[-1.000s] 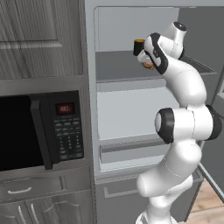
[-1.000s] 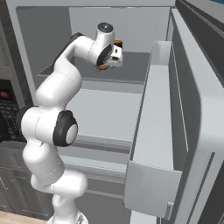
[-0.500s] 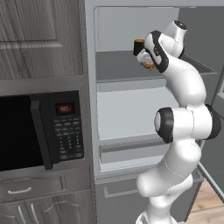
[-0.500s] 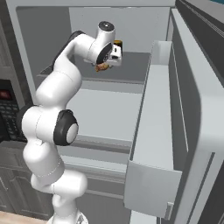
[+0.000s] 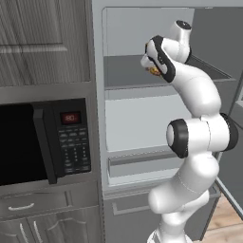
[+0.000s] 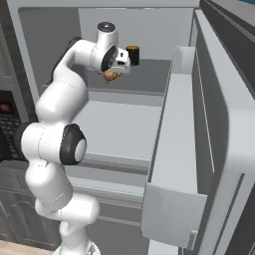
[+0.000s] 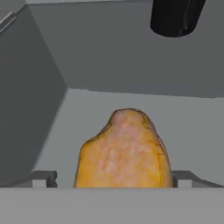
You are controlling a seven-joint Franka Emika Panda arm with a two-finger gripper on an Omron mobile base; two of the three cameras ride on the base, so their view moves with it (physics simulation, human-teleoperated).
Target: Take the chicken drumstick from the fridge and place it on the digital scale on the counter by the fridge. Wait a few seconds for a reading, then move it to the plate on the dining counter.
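Golden chicken drumstick (image 7: 124, 151) btwn end effector (image 7: 114, 178) fingers

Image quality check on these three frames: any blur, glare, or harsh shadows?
Hand view: chicken drumstick soft and low-detail up close, black jar cropped at the top. Left base view: flat, even light, fridge interior pale, no glare. Right base view: sharp enough, arm blocks part of the gripper.

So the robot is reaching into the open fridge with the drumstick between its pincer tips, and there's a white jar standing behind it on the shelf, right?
Nearly. The jar is black, not white; the right base view shows it best, with an orange band. The rest holds: the fridge is open and the chicken drumstick sits between the tips of the pincer, as the hand view shows.
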